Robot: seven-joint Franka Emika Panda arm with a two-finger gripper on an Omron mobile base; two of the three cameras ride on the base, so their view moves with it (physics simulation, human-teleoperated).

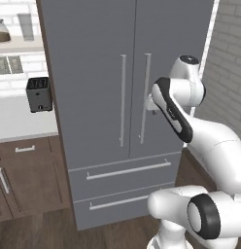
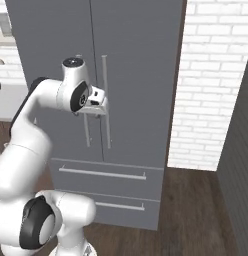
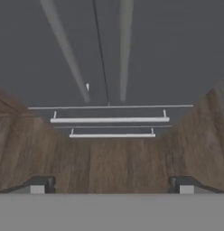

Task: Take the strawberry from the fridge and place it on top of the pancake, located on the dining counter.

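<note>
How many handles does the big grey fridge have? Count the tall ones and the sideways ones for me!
Tall handles on the fridge doors: 2, the left door handle and the right door handle.
Sideways handles on the drawers: 2, the upper drawer handle and the lower drawer handle.
Total: 4 handles.

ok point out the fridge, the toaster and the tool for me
fridge (image 1: 88,63): left base view, on its left door panel
toaster (image 1: 39,94): left base view, on its dark front face
tool (image 3: 112,184): hand view, midway between its two fingertips
</note>
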